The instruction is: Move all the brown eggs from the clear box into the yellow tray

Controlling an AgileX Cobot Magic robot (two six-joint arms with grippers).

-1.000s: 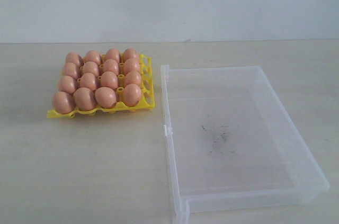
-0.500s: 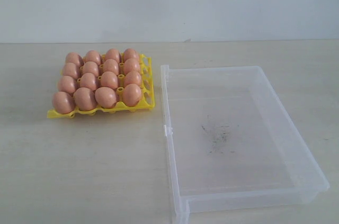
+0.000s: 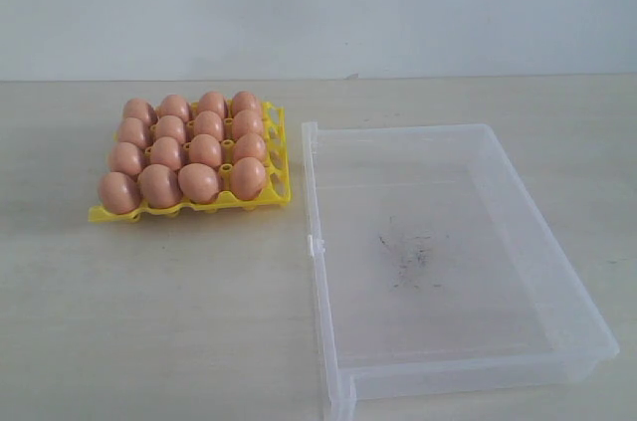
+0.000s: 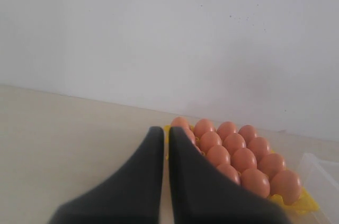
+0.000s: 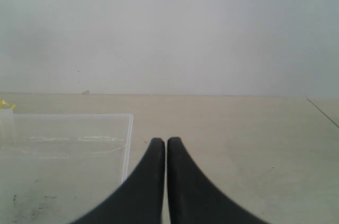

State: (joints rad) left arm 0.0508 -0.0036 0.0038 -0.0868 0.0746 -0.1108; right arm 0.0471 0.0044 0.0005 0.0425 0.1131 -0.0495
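Observation:
Several brown eggs [image 3: 187, 146] fill every cup of the yellow tray [image 3: 282, 168] at the left of the table. To its right lies the clear box [image 3: 562, 302], with only dark scuff marks on its floor. Neither arm shows in the exterior view. In the left wrist view my left gripper [image 4: 166, 129] is shut with nothing in it, its tips well away from the brown eggs [image 4: 235, 150] and the yellow tray [image 4: 304, 200]. In the right wrist view my right gripper [image 5: 166, 140] is shut and empty high above the table.
A pale wooden table [image 3: 199, 321] carries both containers, and a white wall [image 3: 318, 3] stands behind it. The box's left wall has a small clip on its rim [image 3: 313, 244].

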